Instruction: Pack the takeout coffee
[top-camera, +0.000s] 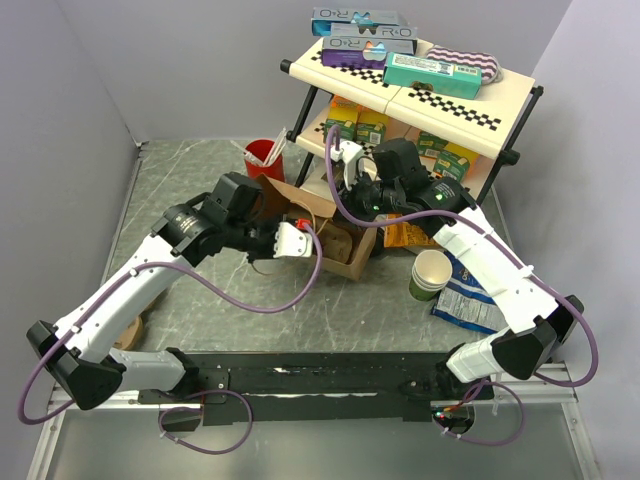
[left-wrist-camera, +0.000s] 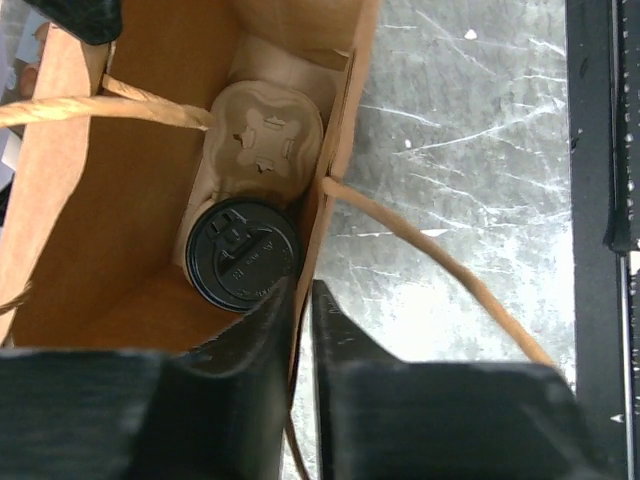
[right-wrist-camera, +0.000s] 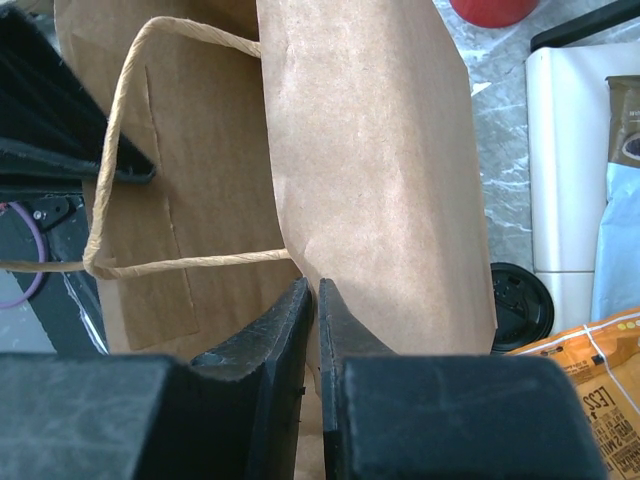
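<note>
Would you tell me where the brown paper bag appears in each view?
Top external: the paper bag stands at centre.
Left wrist: its open inside fills the left half.
Right wrist: its outer wall fills the middle.
Shared landmark: the grey marbled table.

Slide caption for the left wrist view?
Left gripper pinches the paper bag; lidded coffee cup sits in its carrier inside.

1. The bag: brown kraft paper, matt, slightly fibrous.
2. Its handle: twisted paper cord, rough.
3. The lid: black plastic, smooth, with a faint shine.
4. The carrier: moulded paper pulp, beige, matt and grainy.
5. The worktop: grey marbled surface, smooth, with some gloss.
6. The left claw: black, matt, plastic-like.
</note>
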